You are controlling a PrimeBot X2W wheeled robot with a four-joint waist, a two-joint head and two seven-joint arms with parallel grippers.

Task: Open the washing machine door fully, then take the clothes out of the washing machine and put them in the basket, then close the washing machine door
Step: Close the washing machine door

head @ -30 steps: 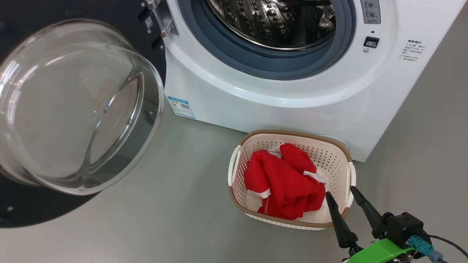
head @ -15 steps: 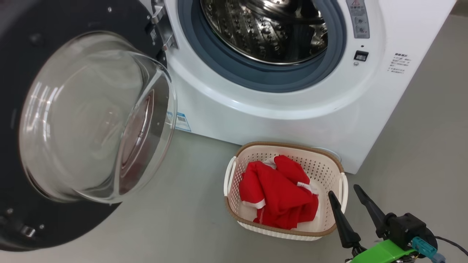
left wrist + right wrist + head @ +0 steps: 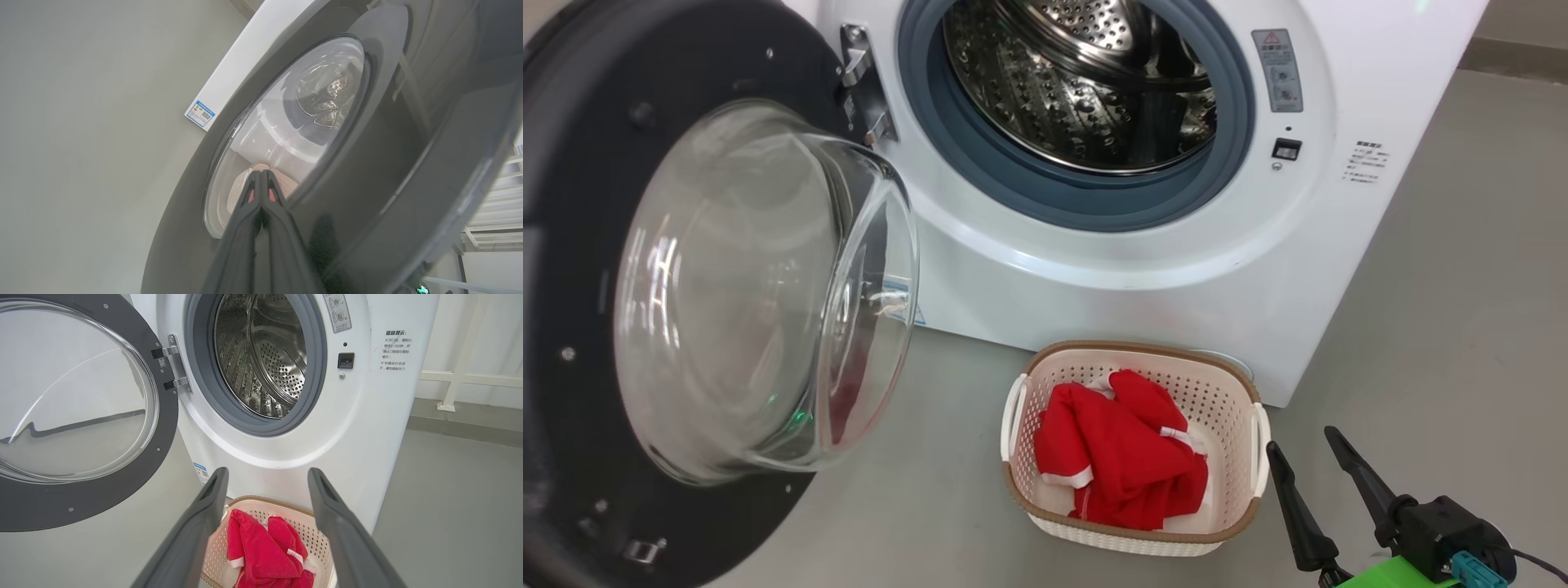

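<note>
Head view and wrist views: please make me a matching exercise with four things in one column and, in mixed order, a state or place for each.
Column A
1. door
2. clothes
3. right pincer
4. left pincer

Column B
a. fingers shut together
b. lying in the basket
c. fingers spread, holding nothing
d. swung away from the drum

Pairs: 1-d, 2-b, 3-c, 4-a

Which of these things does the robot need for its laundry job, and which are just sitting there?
For the job: washing machine, washing machine door, clothes, basket, left gripper, right gripper.
Just there: blue sticker, warning label, white railing.
</note>
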